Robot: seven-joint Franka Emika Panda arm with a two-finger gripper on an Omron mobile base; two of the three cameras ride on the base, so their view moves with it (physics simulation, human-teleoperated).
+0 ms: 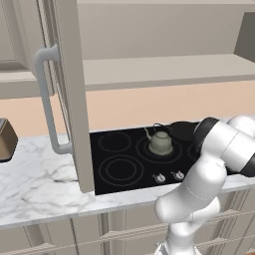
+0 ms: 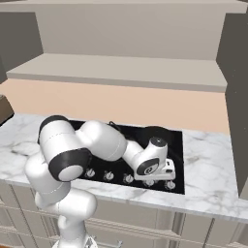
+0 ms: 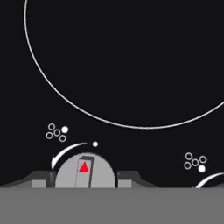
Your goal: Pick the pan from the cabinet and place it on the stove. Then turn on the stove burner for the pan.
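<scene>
A: Pincer?
B: Right at the stove's front edge, fingers either side of a silver knob with a red triangle. Touching or just straddling it — cannot tell.
A: Stove?
B: Black glass set in the marble bench. Kettle on the middle ring.
A: Pan?
B: On the stove, back right, just behind the wrist, right of the kettle.
A: Cabinet?
B: Above the stove, door swung open, beige shelf inside. Toaster on the bench, well left of the stove.
</scene>
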